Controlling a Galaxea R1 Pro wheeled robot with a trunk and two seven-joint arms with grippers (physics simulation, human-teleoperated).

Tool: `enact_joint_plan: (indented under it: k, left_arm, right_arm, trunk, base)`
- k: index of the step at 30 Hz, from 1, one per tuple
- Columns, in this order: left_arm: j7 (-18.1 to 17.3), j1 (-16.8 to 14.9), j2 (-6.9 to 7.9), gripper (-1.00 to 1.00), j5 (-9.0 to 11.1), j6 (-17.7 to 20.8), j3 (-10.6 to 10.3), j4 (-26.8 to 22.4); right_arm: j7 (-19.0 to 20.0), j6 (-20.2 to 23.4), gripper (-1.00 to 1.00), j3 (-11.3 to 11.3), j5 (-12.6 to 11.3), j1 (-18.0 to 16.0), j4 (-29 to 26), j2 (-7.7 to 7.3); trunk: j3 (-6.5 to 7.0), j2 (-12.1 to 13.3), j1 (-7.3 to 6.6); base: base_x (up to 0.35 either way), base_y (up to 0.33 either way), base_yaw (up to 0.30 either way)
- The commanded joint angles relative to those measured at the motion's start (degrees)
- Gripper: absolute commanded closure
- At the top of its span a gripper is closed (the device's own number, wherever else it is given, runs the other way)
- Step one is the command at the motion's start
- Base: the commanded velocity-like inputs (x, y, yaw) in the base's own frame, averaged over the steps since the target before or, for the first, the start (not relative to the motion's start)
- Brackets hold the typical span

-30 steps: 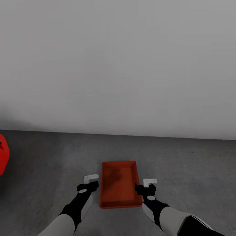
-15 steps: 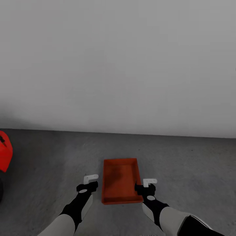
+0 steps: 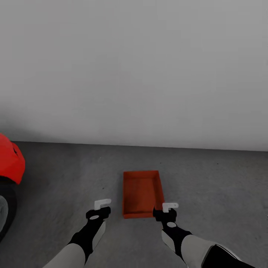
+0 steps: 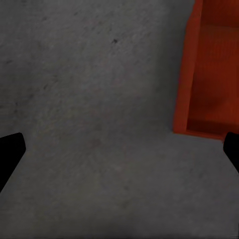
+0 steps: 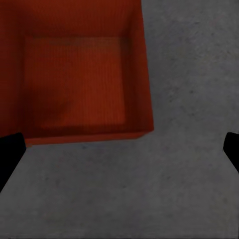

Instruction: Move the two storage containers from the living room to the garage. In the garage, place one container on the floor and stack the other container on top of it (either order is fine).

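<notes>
An orange-red storage container (image 3: 142, 192) lies open side up on the dark grey garage floor (image 3: 212, 186), a short way in front of both arms. My left gripper (image 3: 99, 209) hangs over bare floor to the container's left. My right gripper (image 3: 167, 210) is just off its near right corner. In the left wrist view the container (image 4: 209, 74) sits beyond the open left gripper (image 4: 119, 154), whose fingers (image 4: 10, 157) stand far apart. The right wrist view shows the container's (image 5: 79, 74) near wall just ahead of the open right gripper (image 5: 119, 152). Neither gripper holds anything.
A plain pale grey wall (image 3: 134, 74) rises behind the container. The nose of a red car (image 3: 11, 163) with its dark tyre (image 3: 5, 208) stands at the far left. Open concrete stretches to the right of the container.
The whole view has shifted: the container, earlier between my two grippers, now lies ahead of them and smaller. More of the red car shows at the left. The arms keep their pose.
</notes>
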Motion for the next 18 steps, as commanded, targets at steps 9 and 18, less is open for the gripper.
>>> enact_joint_plan:
  k: [9, 18]
  left_arm:
    - [0.14, 0.00, -0.07, -1.00, 0.23, 0.42, 0.08, 0.08]
    - [0.08, 0.00, 0.01, -1.00, 0.13, 0.43, 0.08, 0.10]
  right_arm:
    - [-0.20, -0.12, -1.00, 0.48, -0.42, 0.01, 0.06, 0.02]
    - [-0.20, -0.20, -1.00, 0.48, -0.42, 0.01, 0.05, 0.02]
  trunk:
    - [-0.05, -0.04, -0.03]
    - [-0.05, -0.04, -0.03]
  base:
    - [-0.307, 0.136, 0.000]
    - [-0.106, 0.032, 0.000]
